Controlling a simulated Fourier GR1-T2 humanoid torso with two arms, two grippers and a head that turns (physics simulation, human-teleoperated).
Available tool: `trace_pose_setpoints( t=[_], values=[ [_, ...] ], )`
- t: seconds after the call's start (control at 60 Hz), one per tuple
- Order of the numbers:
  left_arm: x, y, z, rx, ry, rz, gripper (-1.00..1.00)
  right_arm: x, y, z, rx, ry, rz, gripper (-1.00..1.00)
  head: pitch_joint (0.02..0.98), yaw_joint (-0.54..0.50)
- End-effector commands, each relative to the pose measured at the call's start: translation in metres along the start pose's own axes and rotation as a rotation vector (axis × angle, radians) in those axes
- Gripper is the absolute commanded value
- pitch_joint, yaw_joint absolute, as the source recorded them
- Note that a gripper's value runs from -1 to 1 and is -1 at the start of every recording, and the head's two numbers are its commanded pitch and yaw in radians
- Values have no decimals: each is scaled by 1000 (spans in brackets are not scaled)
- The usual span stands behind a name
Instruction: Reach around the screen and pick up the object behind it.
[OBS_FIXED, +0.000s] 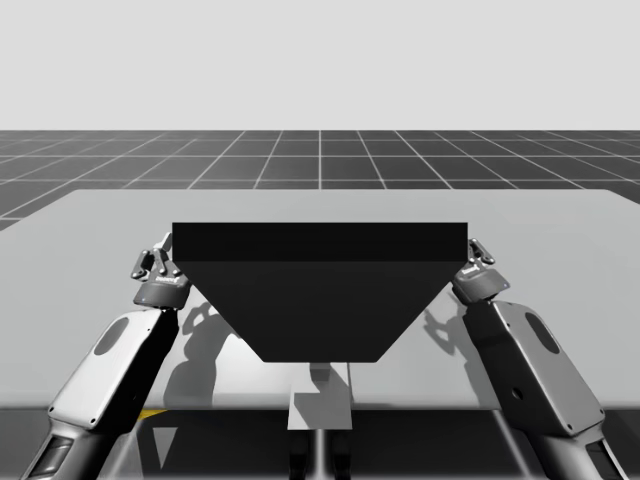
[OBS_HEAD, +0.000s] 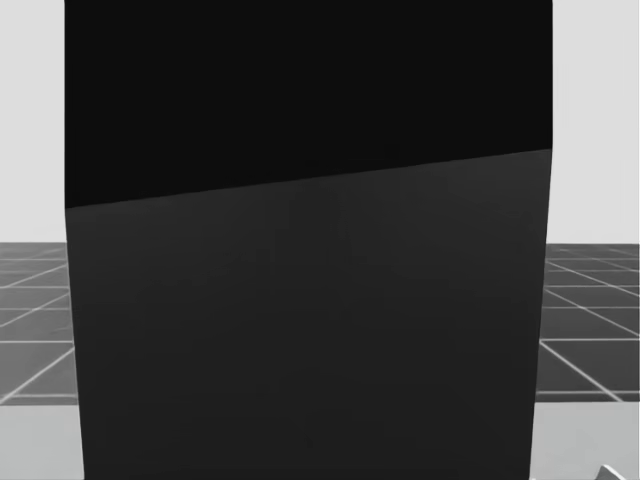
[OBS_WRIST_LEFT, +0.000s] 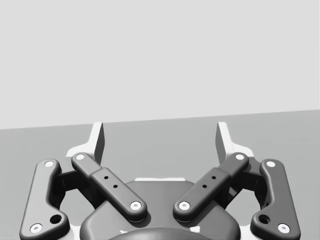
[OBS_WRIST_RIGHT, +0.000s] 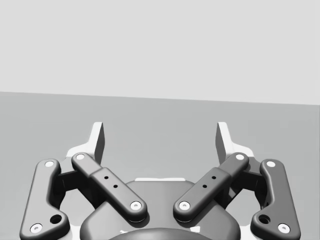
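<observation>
**Examiner:** Condition of the hands?

**Inspector:** Left hand (OBS_WRIST_LEFT: 160, 140): spread wide, nothing in it, nothing touching it. Right hand (OBS_WRIST_RIGHT: 160, 140): the same. Each looks out over bare grey table (OBS_FIXED: 100, 225).

**Examiner:** Their position?

**Inspector:** In the high view, the left hand is just beside the left edge of the screen (OBS_FIXED: 320, 290) and the right hand just beside its right edge. Both are near its upper corners. I cannot tell whether either one touches it.

**Examiner:** The screen itself?

**Inspector:** A dark, flat, upright panel standing at the middle of the table, squarely in front of my head.

**Examiner:** And the object?

**Inspector:** By the task, it is behind the screen, which hides it completely. Shape, colour and finish cannot be reported.

**Examiner:** Handling, then?

**Inspector:** This is judgement only. Its weight, stiffness and surface are unknown, so it should be treated as light, easily tipped and possibly slippery. I recommend bringing one hand round the nearer edge until the wrist view finds it. Then take it low across its narrowest width, with the pads on opposite sides, and close gently before lifting.
</observation>
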Motion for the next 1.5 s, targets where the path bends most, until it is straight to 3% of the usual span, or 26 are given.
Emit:
trace_pose_setpoints(
  t=[0.017,0.117,0.217,0.283,0.333,0.383,0.433,0.467,0.633,0.683,0.8,0.983,1.083,1.217,1.5],
  values=[
    [-1,0,-1,2,0,0,-1000,-2,0,3,-37,0,27,-1000,137,-17],
    [-1,0,0,1,-1,-1,-1000,0,4,3,34,15,13,-1000,138,-16],
    [-1,1,0,-3,0,-2,-1000,1,5,5,100,42,33,-1000,141,-17],
    [1,3,1,-35,13,13,-1000,2,7,8,163,56,20,-1000,143,-15],
    [3,7,3,-90,41,54,-1000,4,9,12,217,53,40,-1000,143,-14],
    [8,11,5,-131,46,58,-1000,5,13,16,282,61,26,-1000,143,-15],
    [14,13,8,-165,47,67,-1000,4,16,20,313,60,39,-1000,144,-18],
    [21,15,11,-205,52,82,-1000,4,17,23,344,65,27,-1000,145,-22],
    [34,13,29,-417,109,65,-1000,6,16,38,427,80,50,-1000,150,-29],
    [35,12,36,-492,129,82,-1000,7,15,44,446,96,35,-1000,152,-31],
    [35,14,49,-614,167,74,-1000,12,10,59,458,124,20,-1000,157,-31],
    [33,22,61,-739,210,51,-1000,17,3,82,458,171,25,-1000,165,-42],
    [30,23,64,-753,222,32,-1000,15,1,90,421,195,38,-1000,171,-52],
    [25,23,65,-754,228,31,-1000,5,0,98,344,214,34,-1000,183,-72],
    [22,19,64,-765,225,35,-1000,-20,-7,83,271,251,-7,-1000,200,-82]
  ],
)
